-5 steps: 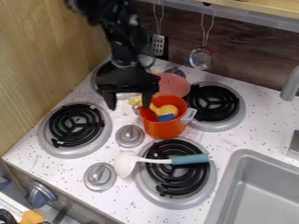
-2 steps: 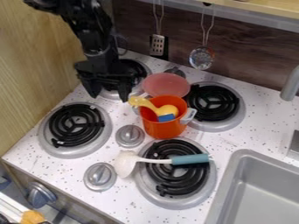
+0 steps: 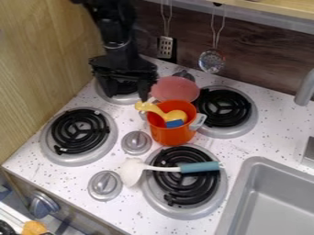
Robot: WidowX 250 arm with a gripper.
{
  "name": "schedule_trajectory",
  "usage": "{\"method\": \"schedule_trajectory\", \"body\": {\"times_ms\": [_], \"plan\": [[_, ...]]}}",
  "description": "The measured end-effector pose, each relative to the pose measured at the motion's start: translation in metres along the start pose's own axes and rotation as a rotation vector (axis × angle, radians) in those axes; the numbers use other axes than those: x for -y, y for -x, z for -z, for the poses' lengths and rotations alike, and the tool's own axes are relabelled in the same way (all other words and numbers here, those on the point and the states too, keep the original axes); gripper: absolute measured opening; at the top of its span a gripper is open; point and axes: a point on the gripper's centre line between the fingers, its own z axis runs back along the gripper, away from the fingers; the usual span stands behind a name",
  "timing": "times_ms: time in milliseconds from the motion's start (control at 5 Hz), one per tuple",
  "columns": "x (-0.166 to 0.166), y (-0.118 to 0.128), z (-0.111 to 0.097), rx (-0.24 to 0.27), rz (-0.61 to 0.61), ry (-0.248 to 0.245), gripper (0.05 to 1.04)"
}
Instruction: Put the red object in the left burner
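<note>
Toy kitchen, shown by coil burners, sink and hanging utensils.

My cam's up high, front side of the pot, angled steeply down over it & facing the back wall. Fairly close: pot's approx mid-view, w/ wall behind, part of the sink lower R of it, stove front lower L.

Plastic, smooth, light gloss: orange pot, centre. Smooth gray metal, satin: sink, lower right. Matt black coils, ringed in smooth silver metal: burner, left. Grained wood, low sheen: panel, upper left. Shiny metal: strainer, top.
</note>
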Motion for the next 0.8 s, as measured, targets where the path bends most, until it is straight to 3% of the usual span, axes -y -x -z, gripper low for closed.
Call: {"method": "schedule_trajectory", "body": {"times_ms": [200, 400, 800], "plan": [[0.015, 0.011, -0.008, -0.062, -0.017, 0.031, 1.000], [0.029, 0.029, -0.014, -0.077, -0.042, 0.060, 1.000], [0.031, 0.053, -0.037, -0.066, -0.088, 0.026, 1.000]]}}
